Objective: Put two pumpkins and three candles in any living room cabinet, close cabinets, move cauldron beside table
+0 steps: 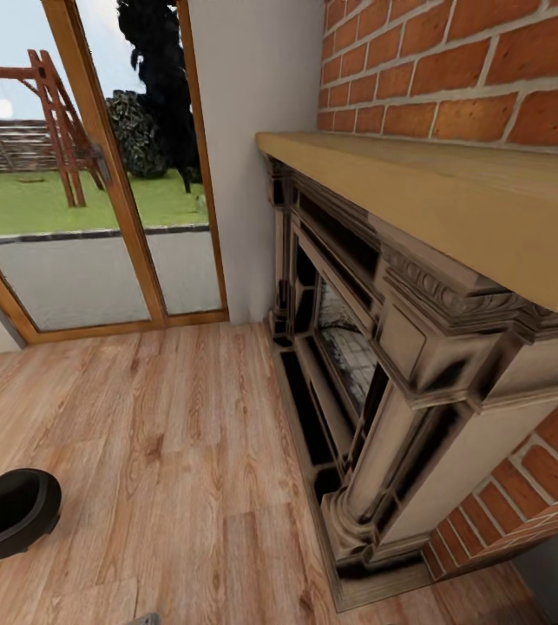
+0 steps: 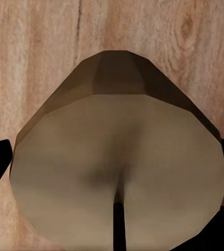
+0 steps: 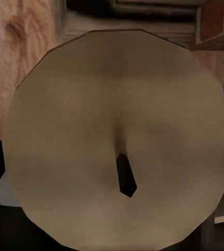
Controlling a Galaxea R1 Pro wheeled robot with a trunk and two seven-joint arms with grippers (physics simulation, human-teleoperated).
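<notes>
Head view: a carved stone fireplace (image 1: 374,365) with a pale wooden mantel (image 1: 452,195) stands against a red brick wall (image 1: 469,69) on my right. Plank wood floor (image 1: 157,451) runs from it to a glass door with a wooden frame (image 1: 114,165), beyond which lie grass and a wooden swing frame (image 1: 57,121). At the lower left edge sits a black, rounded, open-mouthed vessel, the cauldron (image 1: 9,512), resting on the floor and partly cut off by the picture's border.

Left wrist view: a candle (image 2: 117,172) seen from its top end, a broad, faceted beige cylinder with a shallow dimple and a dark wick (image 2: 119,225); its brown side tapers away toward the wood floor behind it. Dark parts of my left gripper (image 2: 119,183) show at both sides of the candle, touching its flanks, so the jaws are clamped on it.

Right wrist view: a second candle (image 3: 119,141), likewise beige and many-sided, with a short dark wick (image 3: 126,178). It hides nearly all of my right gripper; I cannot tell how its jaws stand. Behind it, blurred, are floor, stonework and brick.
</notes>
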